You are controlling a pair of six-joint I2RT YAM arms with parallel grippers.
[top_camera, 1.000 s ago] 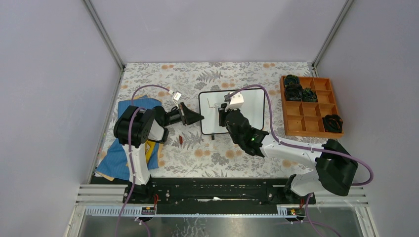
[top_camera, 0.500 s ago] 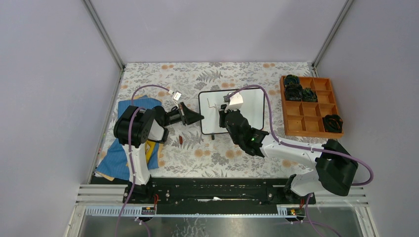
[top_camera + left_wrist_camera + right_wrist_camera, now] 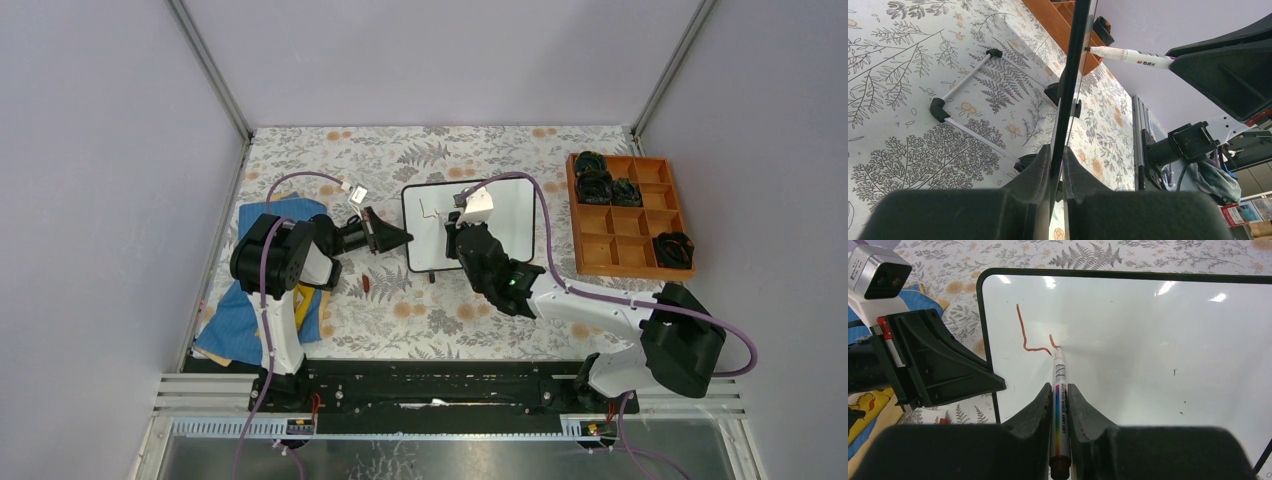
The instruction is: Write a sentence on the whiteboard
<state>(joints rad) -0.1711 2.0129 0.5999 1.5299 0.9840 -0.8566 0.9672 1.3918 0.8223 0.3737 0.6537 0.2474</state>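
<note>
Gripping the marker (image 3: 1059, 367) lengthwise, the right gripper (image 3: 1056, 390) is pressing its tip on the whiteboard (image 3: 1158, 350), mid-frame, just right of the started sentence (image 3: 1024, 340). Blank surface is lying rightward. The left gripper (image 3: 1057, 152) is clamping the whiteboard's edge.

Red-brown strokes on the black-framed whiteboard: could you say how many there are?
2: an L-shaped stroke near the black-framed whiteboard's left edge, and a short stroke beside it at the white marker's tip, which may hide more.
</note>
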